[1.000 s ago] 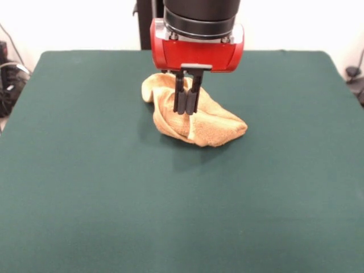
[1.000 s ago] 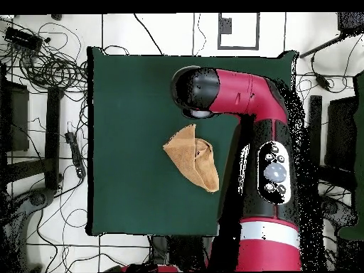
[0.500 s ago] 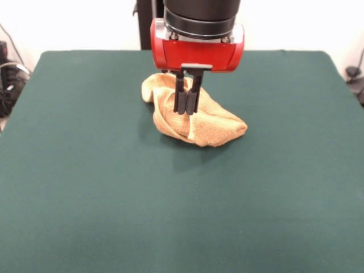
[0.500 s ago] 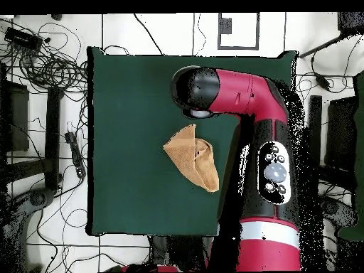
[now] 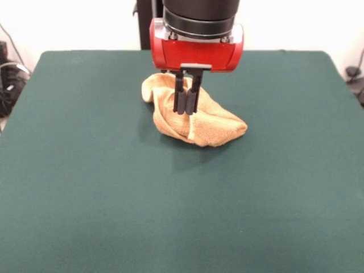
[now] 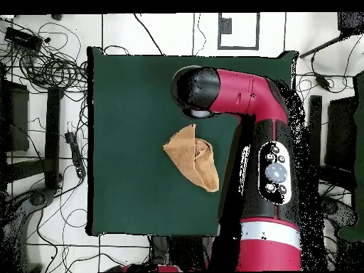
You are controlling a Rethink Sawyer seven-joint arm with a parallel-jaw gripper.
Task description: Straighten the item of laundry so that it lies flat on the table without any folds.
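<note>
The item of laundry, a golden yellow-orange towel, lies crumpled and folded over itself on the dark green table, a little behind its middle. In the overhead view the laundry shows as a folded wedge on the table. My gripper hangs from the red wrist in front of the towel's upper folds. Its two black fingers are pressed together, shut, and I see no cloth between them. From overhead the arm's head hides the gripper.
Cables and dark equipment lie on the floor beside the table's left side in the overhead view. The red arm runs along the table's right edge there.
The wrist and gripper have stayed where they were. The towel has kept its place and shape.
</note>
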